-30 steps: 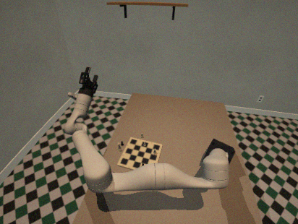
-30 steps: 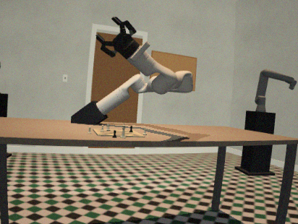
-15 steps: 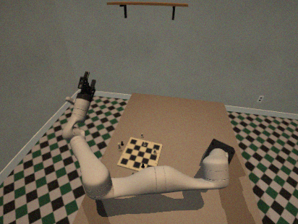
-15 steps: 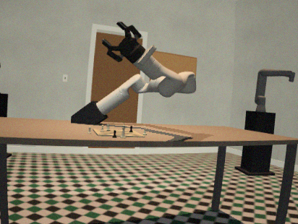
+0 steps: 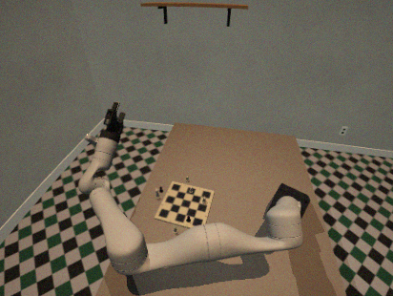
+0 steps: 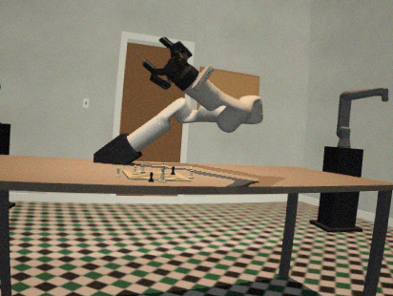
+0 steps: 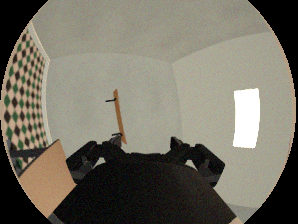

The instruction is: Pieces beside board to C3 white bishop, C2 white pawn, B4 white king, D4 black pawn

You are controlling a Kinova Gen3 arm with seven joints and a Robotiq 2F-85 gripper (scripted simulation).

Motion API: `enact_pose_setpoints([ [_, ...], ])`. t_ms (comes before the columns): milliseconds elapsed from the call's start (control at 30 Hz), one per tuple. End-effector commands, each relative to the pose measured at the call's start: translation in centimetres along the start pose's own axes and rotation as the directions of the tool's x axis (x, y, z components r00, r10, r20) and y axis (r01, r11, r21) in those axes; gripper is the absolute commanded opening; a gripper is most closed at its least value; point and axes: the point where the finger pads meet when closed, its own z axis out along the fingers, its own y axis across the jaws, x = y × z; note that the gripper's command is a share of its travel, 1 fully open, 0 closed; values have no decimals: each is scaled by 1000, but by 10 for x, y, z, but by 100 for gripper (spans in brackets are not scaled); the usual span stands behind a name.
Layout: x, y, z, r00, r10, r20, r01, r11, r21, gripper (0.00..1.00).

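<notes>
The board (image 5: 183, 202) lies on the table. Beside it stand a light piece (image 5: 187, 179) (image 6: 118, 172) past its far edge, a small black piece (image 5: 161, 189) (image 6: 151, 177) and a tall light piece (image 5: 157, 194) (image 6: 162, 174) off its left edge, and a light piece (image 5: 175, 230) (image 6: 191, 173) off its near edge. On the board are two black pieces (image 5: 189, 219) (image 6: 173, 170) and a light piece. The pieces are too small to name surely. My gripper (image 5: 119, 110) (image 6: 154, 51) (image 7: 145, 141) is open and empty, high above and away from the board, pointing upward.
The arm's upper links (image 5: 181, 248) pass over the table (image 5: 229, 158) on the near side of the board. A wall shelf (image 5: 196, 5) (image 7: 119, 115) is on the wall. Another arm on a black pedestal (image 6: 342, 186) stands behind the table.
</notes>
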Motion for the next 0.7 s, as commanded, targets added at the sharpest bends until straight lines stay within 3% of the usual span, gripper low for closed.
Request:
enact_pose_setpoints([
  [0, 3, 2, -10, 1000, 9, -10, -9, 1000, 10, 100],
  [167, 3, 2, -10, 1000, 9, -10, -9, 1000, 10, 100],
  [200, -1, 0, -29, 998, 70, -3, -70, 997, 35, 100],
  [500, -1, 0, -29, 998, 70, -3, -70, 997, 35, 100],
  [533, -6, -1, -48, 992, 129, 8, -129, 990, 60, 100],
  [667, -6, -1, -48, 992, 129, 8, -129, 990, 60, 100],
])
